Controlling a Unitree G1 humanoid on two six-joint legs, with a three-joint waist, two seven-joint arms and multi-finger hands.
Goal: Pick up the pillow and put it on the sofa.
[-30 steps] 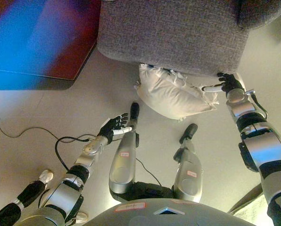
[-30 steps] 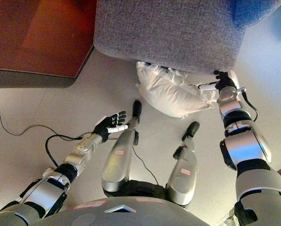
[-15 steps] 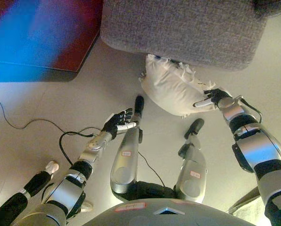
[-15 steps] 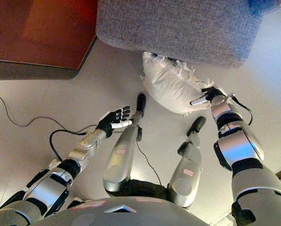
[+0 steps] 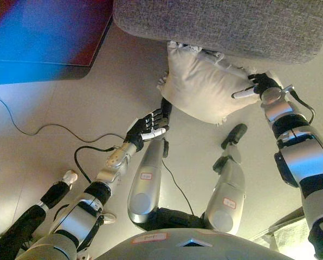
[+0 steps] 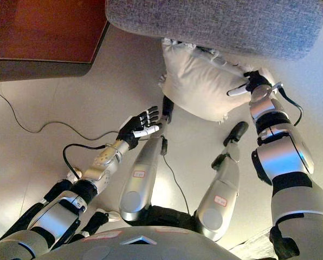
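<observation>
A white, crumpled pillow (image 5: 202,86) lies on the floor, its top edge pushed against the base of the grey sofa (image 5: 221,24). My right hand (image 5: 262,86) is at the pillow's right corner. Its white-tipped thumb lies across the front of the cloth and its fingers reach openly past the edge behind. My left hand (image 5: 149,125) is open with spread fingers, just below the pillow's lower left edge and a little apart from it.
A dark red-brown piece of furniture (image 6: 42,32) stands at the upper left beside the sofa. A person's dark leg and white shoe (image 5: 69,177) show at the lower left. Pale floor lies between them.
My right hand went from the sofa's lower edge onto the pillow's right corner. My left hand moved toward the pillow's lower left. The camera has shifted too.
</observation>
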